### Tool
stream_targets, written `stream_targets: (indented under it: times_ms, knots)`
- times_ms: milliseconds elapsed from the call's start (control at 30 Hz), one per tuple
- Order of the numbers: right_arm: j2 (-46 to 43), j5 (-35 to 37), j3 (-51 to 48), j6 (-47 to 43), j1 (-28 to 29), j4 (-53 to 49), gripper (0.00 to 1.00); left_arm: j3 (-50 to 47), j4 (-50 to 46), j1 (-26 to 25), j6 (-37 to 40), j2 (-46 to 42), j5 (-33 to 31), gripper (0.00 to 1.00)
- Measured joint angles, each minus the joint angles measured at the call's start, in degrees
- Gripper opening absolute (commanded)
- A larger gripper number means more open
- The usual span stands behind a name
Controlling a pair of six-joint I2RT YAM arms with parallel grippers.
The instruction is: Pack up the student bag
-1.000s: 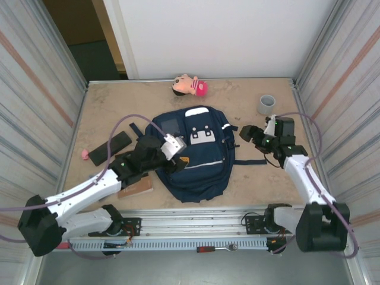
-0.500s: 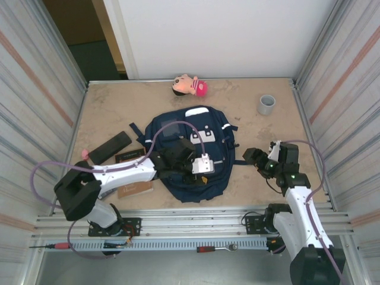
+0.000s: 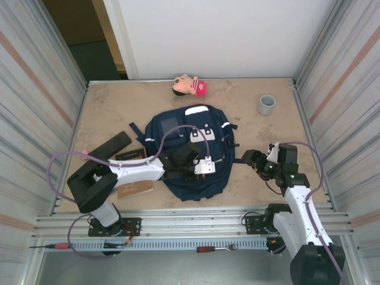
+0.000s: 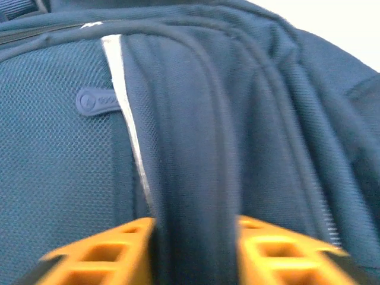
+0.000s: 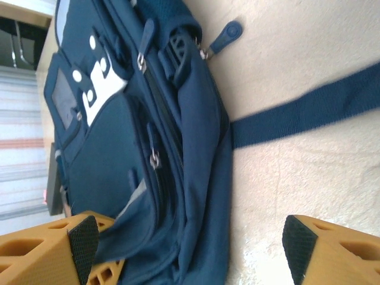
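Observation:
The student bag (image 3: 217, 142), navy blue with a white patch, lies flat in the middle of the table. My left gripper (image 3: 200, 173) reaches across its lower front. In the left wrist view its orange fingers (image 4: 107, 255) are shut on a raised fold of the bag's (image 4: 59, 178) fabric, just right of a pale stripe. My right gripper (image 3: 250, 160) hovers at the bag's right edge, open. In the right wrist view its gripper (image 5: 190, 240) straddles the bag's (image 5: 107, 154) side seam and bare table, with a zipper pull (image 5: 155, 159) ahead and nothing pinched.
A dark strap (image 5: 309, 116) trails right from the bag. A plush doll (image 3: 190, 85) lies at the back, a grey cup (image 3: 266, 104) at the back right. A black flat case (image 3: 111, 146), brown notebooks (image 3: 133, 188) and a small pink object (image 3: 85, 153) lie left. Corrugated walls close both sides.
My left arm swung right across the bag and its jaws closed on the fabric fold. The right arm drew back toward the near edge, staying open.

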Motion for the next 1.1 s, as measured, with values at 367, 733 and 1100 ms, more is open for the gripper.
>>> stream_targets:
  times_ms: [367,733,1100]
  knots:
    - [1.9,-5.9,0.1,-3.0,0.0,2.4,0.79,-0.4,-4.0,8.0,-4.0,-16.3,9.5,0.0]
    - [3.3,-4.3,-7.0,-15.0,2.0,28.3,0.72,-0.1,-9.6,28.7,-5.6,-26.1,34.8,0.0]
    - [22.6,-3.6,-3.7,-30.4,16.6,42.6,0.68,5.1,-15.4,38.3,-4.0,-26.1,48.0,0.0]
